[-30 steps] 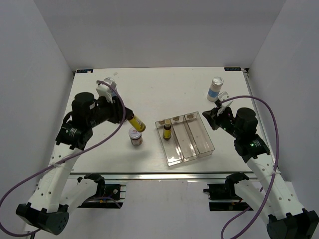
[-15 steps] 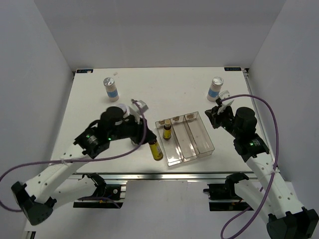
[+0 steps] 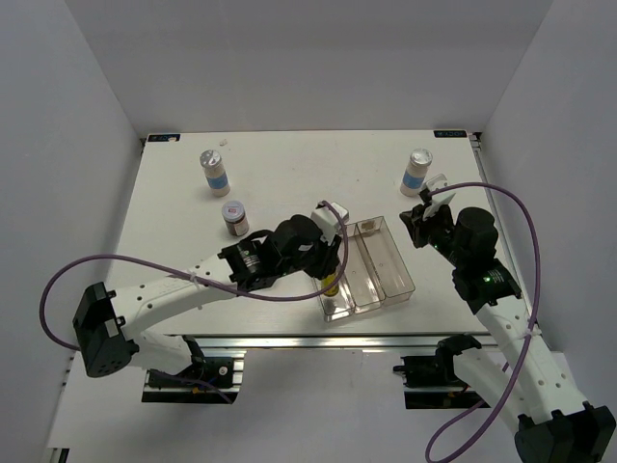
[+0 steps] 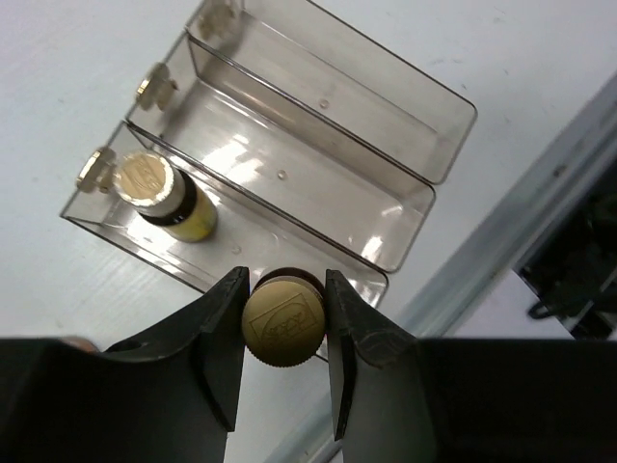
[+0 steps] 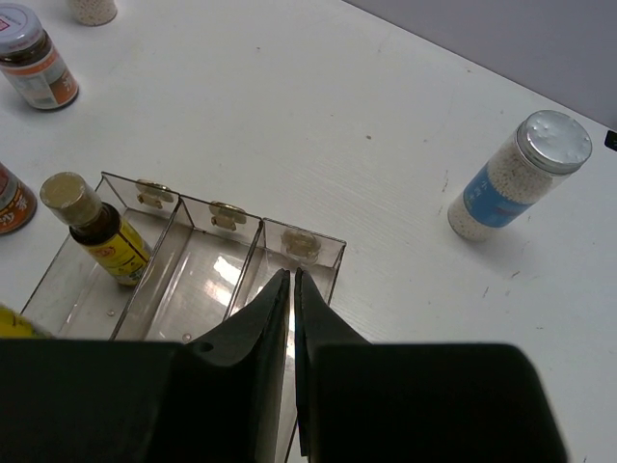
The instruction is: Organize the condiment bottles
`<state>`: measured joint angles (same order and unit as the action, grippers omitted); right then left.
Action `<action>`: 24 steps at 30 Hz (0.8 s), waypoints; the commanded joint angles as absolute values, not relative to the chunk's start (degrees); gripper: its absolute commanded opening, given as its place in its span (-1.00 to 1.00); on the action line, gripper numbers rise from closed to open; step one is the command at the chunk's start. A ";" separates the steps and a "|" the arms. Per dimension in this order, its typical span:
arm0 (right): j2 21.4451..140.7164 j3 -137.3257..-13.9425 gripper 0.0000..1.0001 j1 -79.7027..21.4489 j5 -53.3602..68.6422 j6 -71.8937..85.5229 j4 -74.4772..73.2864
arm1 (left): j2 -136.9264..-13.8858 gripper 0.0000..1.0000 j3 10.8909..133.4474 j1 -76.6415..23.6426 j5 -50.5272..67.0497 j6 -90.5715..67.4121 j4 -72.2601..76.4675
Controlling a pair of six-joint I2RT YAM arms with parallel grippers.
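Left claw [image 4: 283, 282] is clamped on the gold cap and dark neck of one yellow bottle [image 4: 282, 318], gripped from the sides so the bottle hangs upright, cap up. In the overhead view it sits over the near part of the left slot of the clear tray [image 3: 397, 253]. A second yellow bottle [image 4: 164, 199] stands upright at the far end of that same slot. The placement reads as like with like, and the high grip on the cap appears chosen to let the body drop between the slot walls without the fingers fouling them. Whether the base is down on the slot floor cannot be told. The middle and right slots hold nothing. Right claw [image 5: 291, 282] has its fingers drawn together on nothing and hangs above the far end of the right slot, apart from the left arm's work. Still loose on the surface [image 3: 308, 159] are a white bottle [image 3: 215, 172] at far left, another white bottle [image 3: 416, 171] at far right near the right arm, and a brown jar [image 3: 234, 218] left of the tray. Another jar [image 5: 10, 204] shows only at the frame edge of the right wrist view. Judgement: sorting is at an early stage, with the first pair about to be completed.
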<state>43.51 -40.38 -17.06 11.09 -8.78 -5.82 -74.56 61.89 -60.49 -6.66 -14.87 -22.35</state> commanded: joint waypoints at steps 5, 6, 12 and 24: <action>42.10 -40.43 -0.77 -16.79 11.69 -8.70 -3.43 | -77.08 -1.00 66.45 -60.64 -13.36 -13.36 -15.74; 42.01 -40.43 -0.77 -16.79 11.69 -8.70 -3.43 | -77.86 -1.00 65.84 -60.64 -13.45 -13.36 -15.30; 41.49 -40.34 -0.77 -16.79 11.60 -8.70 -3.51 | -80.77 -1.00 63.37 -60.64 -13.53 -13.27 -12.83; 41.57 -40.34 -0.76 -16.79 11.43 -8.61 -3.43 | -82.71 -0.72 60.03 -60.73 -15.21 -12.66 -11.08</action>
